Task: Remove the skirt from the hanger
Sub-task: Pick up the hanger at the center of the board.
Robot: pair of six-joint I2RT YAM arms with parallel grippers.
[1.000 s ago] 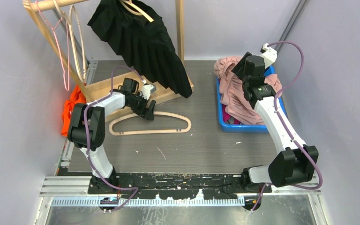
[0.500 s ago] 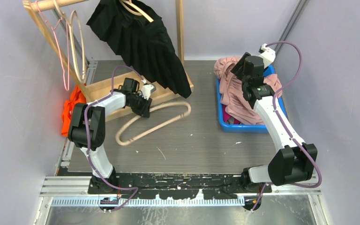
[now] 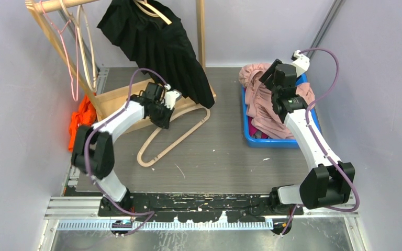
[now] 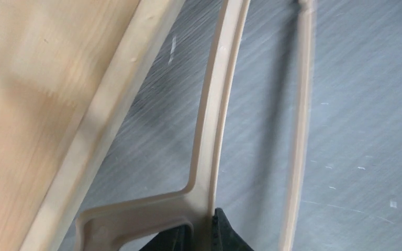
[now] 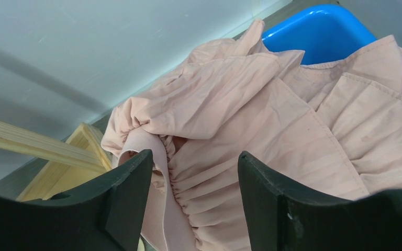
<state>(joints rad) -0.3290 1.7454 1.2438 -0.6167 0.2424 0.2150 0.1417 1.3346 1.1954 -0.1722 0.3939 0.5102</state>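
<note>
A black pleated skirt (image 3: 162, 52) hangs on a beige hanger (image 3: 154, 10) at the wooden rack (image 3: 201, 31). A second beige hanger (image 3: 179, 140), bare, is held slanted just above the table. My left gripper (image 3: 163, 119) is shut on it near its hook. In the left wrist view the fingertips pinch the hanger's arm (image 4: 214, 120) at the bottom edge, left gripper (image 4: 201, 232). My right gripper (image 3: 270, 78) hovers open over a pink skirt (image 3: 259, 110) heaped in the blue bin (image 3: 272, 142). In the right wrist view the right gripper (image 5: 193, 172) has only pink cloth (image 5: 251, 120) below the gap.
The rack's wooden base (image 3: 115, 99) sits just left of my left gripper and fills the left of the left wrist view (image 4: 42, 94). Orange cloth (image 3: 81, 123) lies by the left wall. A pink wire hanger (image 3: 73, 68) and more beige hangers (image 3: 86, 52) hang at the rack's left.
My left gripper closed on the bare hanger and rose a little. The hanger swung from lying level to slanting, its free end toward the near left. The right arm barely moved.
</note>
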